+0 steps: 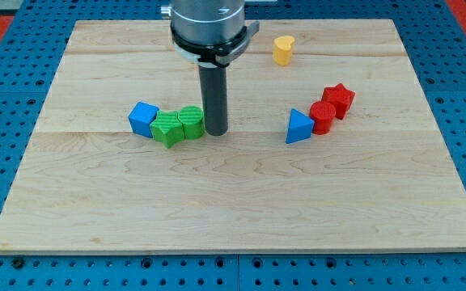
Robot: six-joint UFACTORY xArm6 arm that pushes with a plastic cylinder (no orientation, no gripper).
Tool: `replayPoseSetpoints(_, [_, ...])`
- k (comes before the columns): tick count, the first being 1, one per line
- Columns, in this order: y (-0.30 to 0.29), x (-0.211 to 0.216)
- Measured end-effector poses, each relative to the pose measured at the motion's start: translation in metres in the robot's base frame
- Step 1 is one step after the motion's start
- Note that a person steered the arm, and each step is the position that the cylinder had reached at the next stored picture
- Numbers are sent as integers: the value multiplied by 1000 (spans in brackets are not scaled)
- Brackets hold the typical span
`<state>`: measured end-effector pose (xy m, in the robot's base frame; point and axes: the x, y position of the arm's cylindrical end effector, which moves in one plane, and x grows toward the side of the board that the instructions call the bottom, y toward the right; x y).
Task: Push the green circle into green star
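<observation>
The green circle sits left of centre on the wooden board, touching the green star on its left. A blue cube touches the star's left side. My tip is down at the board right beside the green circle's right edge, touching it or nearly so.
A blue triangle, a red circle and a red star form a diagonal row at the view's right of centre. A yellow block stands near the view's top.
</observation>
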<state>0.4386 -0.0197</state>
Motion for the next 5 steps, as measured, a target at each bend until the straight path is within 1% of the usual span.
replayPoseSetpoints(1, [13,-35])
replayPoseSetpoints(3, [-11,-39])
replayPoseSetpoints(5, [-9,-35])
